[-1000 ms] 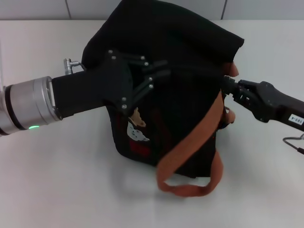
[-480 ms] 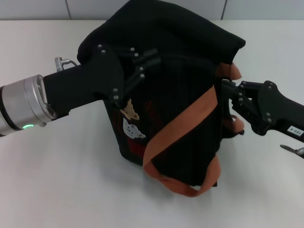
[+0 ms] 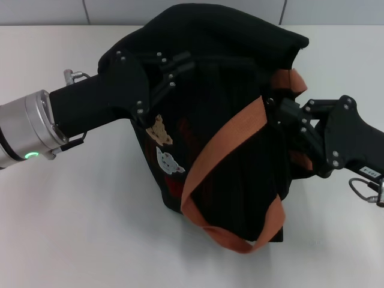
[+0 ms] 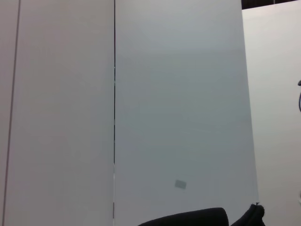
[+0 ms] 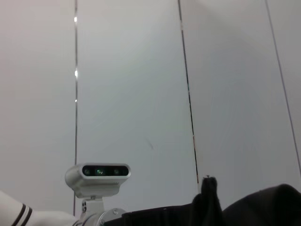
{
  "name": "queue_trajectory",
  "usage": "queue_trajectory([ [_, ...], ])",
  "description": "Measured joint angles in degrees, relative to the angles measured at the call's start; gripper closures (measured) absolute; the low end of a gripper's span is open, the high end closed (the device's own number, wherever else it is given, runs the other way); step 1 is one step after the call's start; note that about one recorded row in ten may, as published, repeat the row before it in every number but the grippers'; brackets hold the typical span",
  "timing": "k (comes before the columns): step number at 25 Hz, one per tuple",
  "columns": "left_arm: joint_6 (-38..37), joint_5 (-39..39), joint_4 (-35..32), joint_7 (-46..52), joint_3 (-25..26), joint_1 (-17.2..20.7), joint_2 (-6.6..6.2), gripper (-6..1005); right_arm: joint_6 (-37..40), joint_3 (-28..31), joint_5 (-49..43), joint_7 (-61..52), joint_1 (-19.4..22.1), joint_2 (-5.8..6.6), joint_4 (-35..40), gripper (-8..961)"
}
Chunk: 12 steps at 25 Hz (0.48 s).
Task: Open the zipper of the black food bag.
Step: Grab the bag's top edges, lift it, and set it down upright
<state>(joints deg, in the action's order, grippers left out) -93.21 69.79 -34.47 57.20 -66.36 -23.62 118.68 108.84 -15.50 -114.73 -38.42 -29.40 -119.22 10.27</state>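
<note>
The black food bag [image 3: 222, 126] stands tilted in the middle of the white table [image 3: 72, 228] in the head view. Its bear pictures [image 3: 161, 132] face front-left, and one orange-brown strap [image 3: 225, 150] loops down its front. My left gripper [image 3: 177, 66] reaches in from the left and is shut on the black fabric near the bag's top rim. My right gripper [image 3: 282, 114] is nearly shut at the bag's right side beside the other strap [image 3: 291, 81]. The zipper does not stand out from the dark cloth. Both wrist views show only slivers of the black food bag [image 4: 188, 219] [image 5: 263, 207].
Bare table lies around the bag on all sides, with a tiled wall [image 3: 180, 9] behind. A metal ring and cable [image 3: 363, 191] hang by the right arm. The right wrist view looks up at wall panels and the left arm's wrist camera [image 5: 98, 173].
The bag has swung and tilted, its base sliding toward the front right. The left gripper has drawn back left and upward with the fabric. The right gripper has moved left and up against the bag.
</note>
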Motion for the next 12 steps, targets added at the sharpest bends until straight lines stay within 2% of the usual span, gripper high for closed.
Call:
queue_trajectory([
  [5,0.1,-0.2,2.2,0.0,1.8,-0.4,0.01,910,1.3,0.4,0.1,6.5,0.5,-0.05,-2.0,947],
  [12,0.1,-0.2,3.1,-0.3,2.2,-0.5,-0.04,910,1.3,0.5,2.0,6.7,0.8,-0.05,-2.9,951],
])
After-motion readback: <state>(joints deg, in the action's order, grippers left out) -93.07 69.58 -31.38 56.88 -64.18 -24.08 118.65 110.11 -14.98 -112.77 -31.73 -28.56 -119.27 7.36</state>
